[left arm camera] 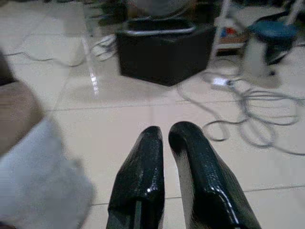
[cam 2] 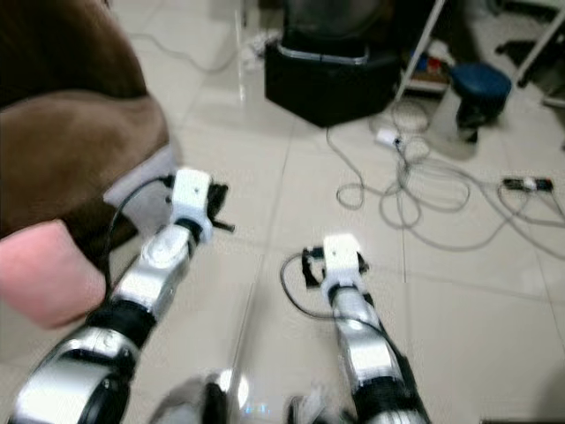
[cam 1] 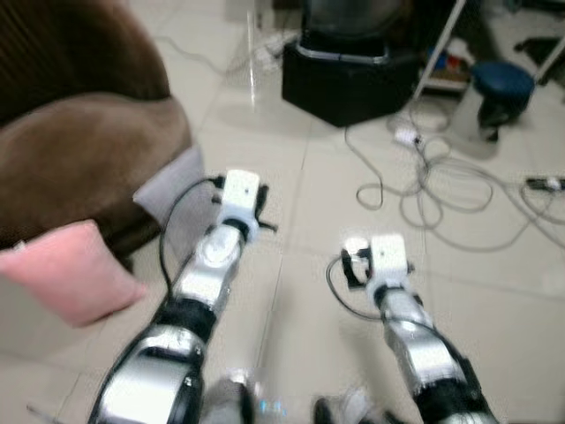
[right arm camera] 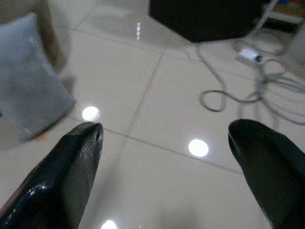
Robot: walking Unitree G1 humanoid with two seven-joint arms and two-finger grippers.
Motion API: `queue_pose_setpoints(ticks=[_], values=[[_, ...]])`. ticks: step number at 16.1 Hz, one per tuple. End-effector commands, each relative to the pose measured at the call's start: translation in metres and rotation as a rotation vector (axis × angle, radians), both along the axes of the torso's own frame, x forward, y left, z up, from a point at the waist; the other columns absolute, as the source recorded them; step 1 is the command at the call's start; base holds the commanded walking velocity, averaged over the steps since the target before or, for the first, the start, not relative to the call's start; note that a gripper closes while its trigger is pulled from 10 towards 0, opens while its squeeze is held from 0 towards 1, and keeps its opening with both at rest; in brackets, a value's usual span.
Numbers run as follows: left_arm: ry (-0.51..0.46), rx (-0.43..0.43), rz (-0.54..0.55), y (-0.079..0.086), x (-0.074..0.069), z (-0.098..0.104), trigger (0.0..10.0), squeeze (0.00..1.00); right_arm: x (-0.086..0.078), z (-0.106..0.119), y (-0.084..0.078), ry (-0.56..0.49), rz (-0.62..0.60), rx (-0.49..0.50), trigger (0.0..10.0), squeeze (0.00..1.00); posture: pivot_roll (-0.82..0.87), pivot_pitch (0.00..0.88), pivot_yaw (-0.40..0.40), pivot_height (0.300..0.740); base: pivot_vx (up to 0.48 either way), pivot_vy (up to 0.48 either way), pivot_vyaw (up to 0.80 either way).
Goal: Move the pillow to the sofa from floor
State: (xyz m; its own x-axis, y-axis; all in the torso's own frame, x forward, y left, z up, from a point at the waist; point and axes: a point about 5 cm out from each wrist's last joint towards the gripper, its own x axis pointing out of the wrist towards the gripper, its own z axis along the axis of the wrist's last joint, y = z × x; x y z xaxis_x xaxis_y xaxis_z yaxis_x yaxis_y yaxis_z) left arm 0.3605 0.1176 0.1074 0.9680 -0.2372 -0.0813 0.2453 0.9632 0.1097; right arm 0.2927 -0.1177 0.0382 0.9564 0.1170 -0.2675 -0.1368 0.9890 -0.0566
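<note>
A grey pillow [cam 1: 172, 190] lies on the tiled floor against the front of the brown sofa [cam 1: 79, 141]. A pink pillow [cam 1: 71, 269] leans on the floor at the sofa's near corner, to my left. My left arm [cam 1: 212, 256] reaches forward just right of the grey pillow; the left gripper [left arm camera: 164, 133] is shut with nothing in it, and the grey pillow [left arm camera: 38, 181] sits beside it. My right gripper [right arm camera: 164, 128] hangs open over bare tiles, the grey pillow [right arm camera: 28, 95] off to its side.
A black box [cam 1: 349, 79] stands ahead on the floor. Loose grey cables [cam 1: 441, 185] and a white adapter [cam 1: 406, 135] sprawl to the right. A blue stool [cam 1: 501, 88] stands at the far right. Bare tiles lie between the arms.
</note>
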Motion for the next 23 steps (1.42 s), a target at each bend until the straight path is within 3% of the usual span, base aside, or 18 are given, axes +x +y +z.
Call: queue_pose_setpoints(ticks=[1,14,18,23], values=[[0.014,0.001,-0.002,-0.002,-0.001,-0.004,10.0,0.0,-0.003,-0.003,-0.002,0.018,0.003,-0.01,10.0,0.0,-0.15,0.205,-0.008,0.74,0.469,0.0,0.0],[0.026,0.037,-0.016,-0.002,-0.001,-0.007,10.0,0.0,0.001,0.0,-0.001,0.0,0.007,-0.006,10.0,0.0,-0.15,0.183,-0.011,0.74,0.46,0.0,0.0],[0.055,0.096,-0.031,-0.001,-0.001,-0.012,10.0,0.0,0.001,0.001,0.005,-0.009,0.027,-0.009,10.0,0.0,-0.15,0.163,-0.006,0.74,0.448,0.0,0.0],[0.072,0.14,-0.065,-0.003,-0.002,-0.015,10.0,0.0,0.004,0.003,0.006,-0.02,0.032,-0.008,10.0,0.0,-0.16,0.158,-0.004,0.74,0.36,-0.308,0.0]])
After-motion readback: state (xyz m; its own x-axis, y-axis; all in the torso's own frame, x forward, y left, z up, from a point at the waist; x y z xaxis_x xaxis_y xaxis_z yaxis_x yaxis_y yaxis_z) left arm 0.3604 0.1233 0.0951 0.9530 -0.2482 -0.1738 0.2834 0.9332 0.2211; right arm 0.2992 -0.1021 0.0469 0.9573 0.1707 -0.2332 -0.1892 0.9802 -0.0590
